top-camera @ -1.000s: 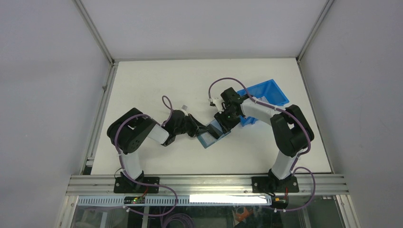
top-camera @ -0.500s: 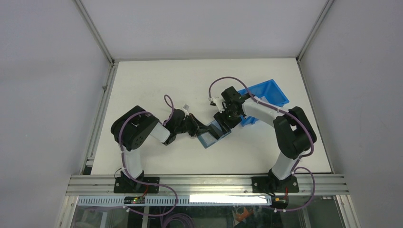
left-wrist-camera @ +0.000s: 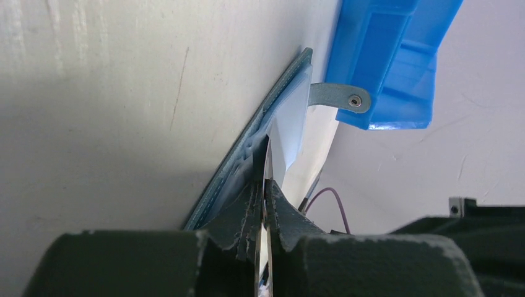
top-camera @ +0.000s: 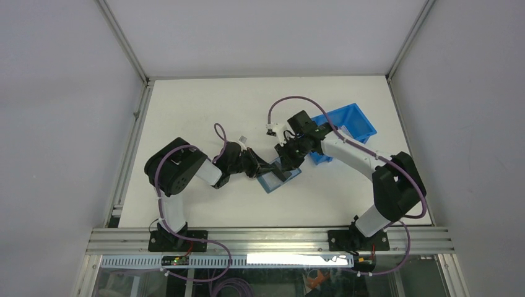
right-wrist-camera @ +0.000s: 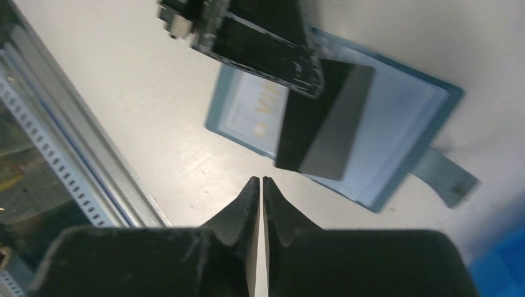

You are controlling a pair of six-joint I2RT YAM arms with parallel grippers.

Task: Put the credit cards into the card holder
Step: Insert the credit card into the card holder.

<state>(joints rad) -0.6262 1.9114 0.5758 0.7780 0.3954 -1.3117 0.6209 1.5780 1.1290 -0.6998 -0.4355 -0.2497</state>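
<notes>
After letting card holder (right-wrist-camera: 408, 105) go, right pincer (right-wrist-camera: 260, 180): clenched empty, backed off.
Card holder: now flat open on worktop (right-wrist-camera: 155, 124).
Left pincer (left-wrist-camera: 265, 189): gripping credit card (right-wrist-camera: 325, 120) over it; insertion pending.

Teal card holder (right-wrist-camera: 402, 105), pale-blue inside, vs white bench (top-camera: 198, 105).
Card (right-wrist-camera: 325, 120) dk grey; yellow lettering on holder's pale pocket; bin (top-camera: 350, 120) bright blue; fingers (right-wrist-camera: 235, 216) blk; cables (top-camera: 291, 101) purple.
</notes>
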